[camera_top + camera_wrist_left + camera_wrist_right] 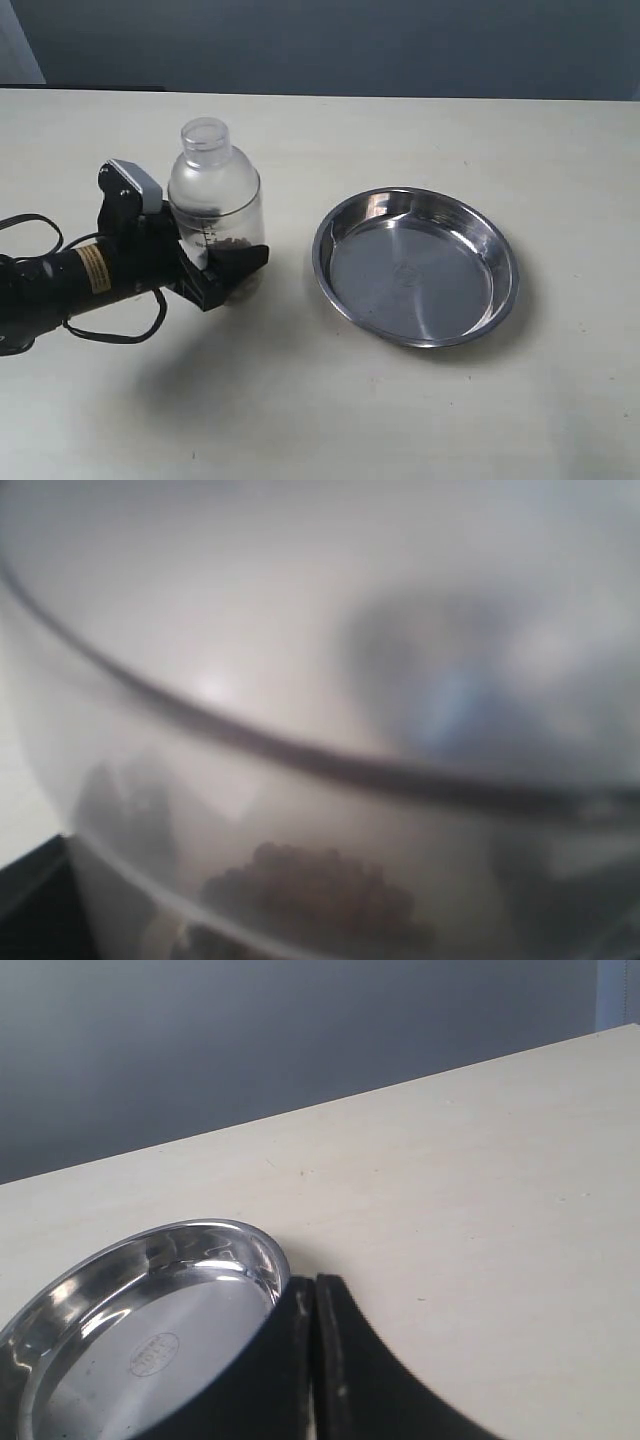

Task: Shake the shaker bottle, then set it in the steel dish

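Pale tabletop (400, 420) runs back to a grey-blue wall (350, 40), and on it the left gripper (222, 252) reaches in low from the left side of the exterior view. Its black fingers are around the lower part of the shaker bottle (215, 195). The near finger (238, 265) lies across the front of the bottle's base, while the far one is hidden behind the plastic. Whether the pads actually press on the bottle cannot be told. The left wrist view is filled by the blurred frosted wall of the bottle, with brown pellets (310, 890) heaped at its bottom. The bottle is upright just above the table, its round cap (205, 138) uppermost and black measuring marks (203, 240) facing the camera. It is left of the steel dish (340, 222) and apart from it. The right gripper (312, 1290) is closed, finger against finger, well away from the dish's shiny rim.
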Available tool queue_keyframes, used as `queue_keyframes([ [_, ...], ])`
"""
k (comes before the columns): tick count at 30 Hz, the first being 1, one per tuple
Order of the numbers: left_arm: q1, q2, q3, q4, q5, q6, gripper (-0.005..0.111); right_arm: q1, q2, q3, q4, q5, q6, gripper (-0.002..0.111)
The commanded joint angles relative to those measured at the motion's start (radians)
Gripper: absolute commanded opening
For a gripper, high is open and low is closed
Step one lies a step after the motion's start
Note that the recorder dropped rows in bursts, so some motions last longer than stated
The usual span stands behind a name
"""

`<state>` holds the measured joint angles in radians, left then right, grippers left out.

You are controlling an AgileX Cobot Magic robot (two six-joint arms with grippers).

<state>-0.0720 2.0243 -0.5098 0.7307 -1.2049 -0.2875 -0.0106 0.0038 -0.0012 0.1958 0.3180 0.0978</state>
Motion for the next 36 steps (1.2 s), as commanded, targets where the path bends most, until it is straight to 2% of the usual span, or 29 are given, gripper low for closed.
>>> queue_keyframes([
  [1, -0.001, 0.0, 0.002, 0.032, 0.05, -0.026, 0.001, 0.002, -0.004, 0.001, -0.003, -0.01, -0.006, -0.001],
  [11, -0.001, -0.009, 0.002, 0.019, -0.016, -0.019, 0.0, 0.002, -0.004, 0.001, -0.003, -0.01, -0.006, -0.001],
  [24, -0.001, -0.164, 0.003, 0.063, -0.016, -0.043, 0.0, 0.002, -0.004, 0.001, -0.003, -0.01, -0.006, -0.001],
  [30, -0.001, -0.265, 0.008, 0.103, 0.134, -0.158, 0.0, 0.002, -0.004, 0.001, -0.003, -0.01, -0.006, -0.001],
  [33, 0.0, -0.318, 0.032, 0.096, 0.061, -0.138, 0.0, 0.002, -0.004, 0.001, -0.003, -0.01, -0.006, -0.001],
  [36, 0.016, -0.396, 0.032, 0.022, -0.016, -0.17, 0.0, 0.002, -0.004, 0.001, -0.003, -0.01, -0.006, -0.001],
])
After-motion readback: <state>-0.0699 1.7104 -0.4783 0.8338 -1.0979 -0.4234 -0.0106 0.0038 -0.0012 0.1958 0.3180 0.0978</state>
